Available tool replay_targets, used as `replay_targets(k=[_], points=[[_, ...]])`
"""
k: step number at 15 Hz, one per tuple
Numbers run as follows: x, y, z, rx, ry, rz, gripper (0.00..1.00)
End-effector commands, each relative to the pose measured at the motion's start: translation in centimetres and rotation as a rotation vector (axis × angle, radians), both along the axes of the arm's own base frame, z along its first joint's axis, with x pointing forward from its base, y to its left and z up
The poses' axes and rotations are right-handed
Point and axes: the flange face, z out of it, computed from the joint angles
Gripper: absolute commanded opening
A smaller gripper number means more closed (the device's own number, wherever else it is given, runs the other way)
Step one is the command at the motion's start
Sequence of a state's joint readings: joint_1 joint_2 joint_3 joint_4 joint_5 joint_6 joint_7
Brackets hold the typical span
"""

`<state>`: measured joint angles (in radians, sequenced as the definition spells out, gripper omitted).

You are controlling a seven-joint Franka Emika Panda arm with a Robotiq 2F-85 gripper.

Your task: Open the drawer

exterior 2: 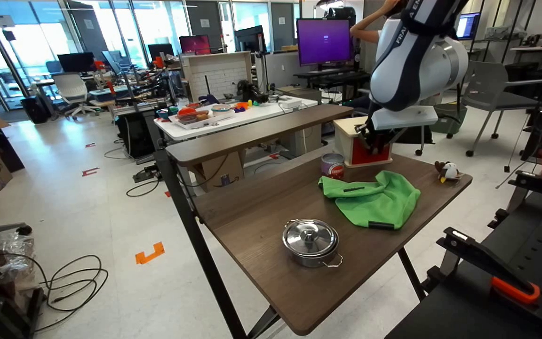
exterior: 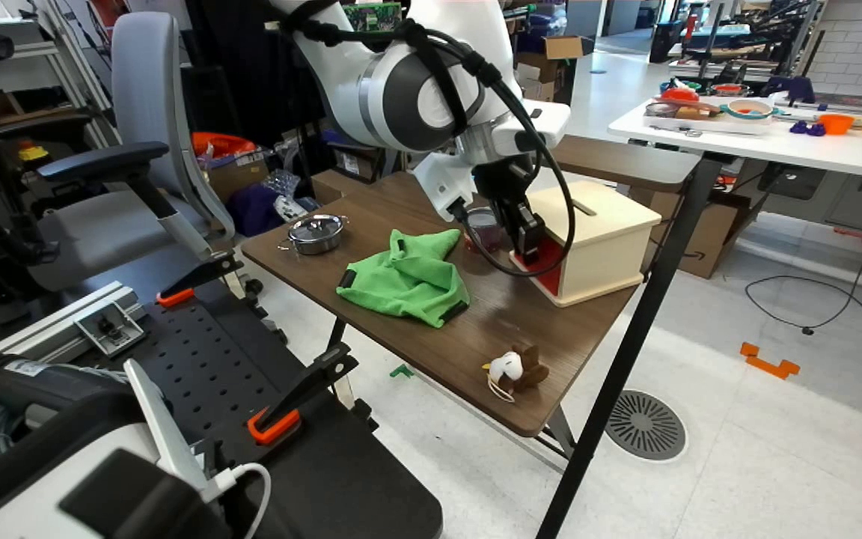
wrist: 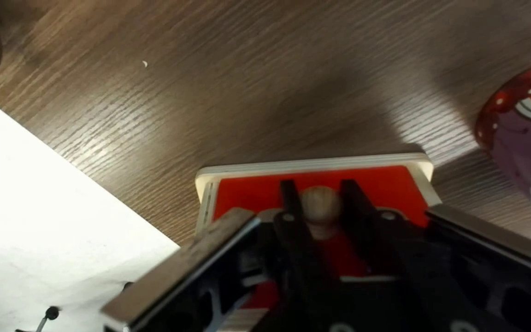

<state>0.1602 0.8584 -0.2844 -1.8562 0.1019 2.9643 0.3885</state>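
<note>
The drawer has a red front (exterior: 549, 281), also visible in an exterior view (exterior 2: 360, 154) and the wrist view (wrist: 247, 192). It sits in the light tan wooden box (exterior: 610, 258) with a slot in its top. The red front looks flush with the box frame. A round wooden knob (wrist: 321, 205) sticks out of the front. My gripper (wrist: 319, 185) has one finger on each side of the knob, and both appear to press against it. In both exterior views the gripper (exterior: 528, 247) (exterior 2: 373, 145) points down at the red front, partly covering it.
A can (exterior: 483, 227) (wrist: 521, 133) stands close beside the box. A green cloth (exterior: 408, 278) lies in front of the box. A lidded metal pot (exterior 2: 311, 241) and a toy bird (exterior: 513, 368) are on the brown table (exterior 2: 247, 226). A raised shelf (exterior 2: 261, 132) runs along its back.
</note>
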Motion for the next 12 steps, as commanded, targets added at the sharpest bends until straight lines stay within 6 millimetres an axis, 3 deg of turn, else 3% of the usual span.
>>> replay_targets(k=[1, 12], points=[[-1.0, -0.1, 0.3, 0.025, 0.055, -0.002, 0.07], [-4.1, 0.4, 0.3, 0.097, 0.247, 0.027, 0.07]])
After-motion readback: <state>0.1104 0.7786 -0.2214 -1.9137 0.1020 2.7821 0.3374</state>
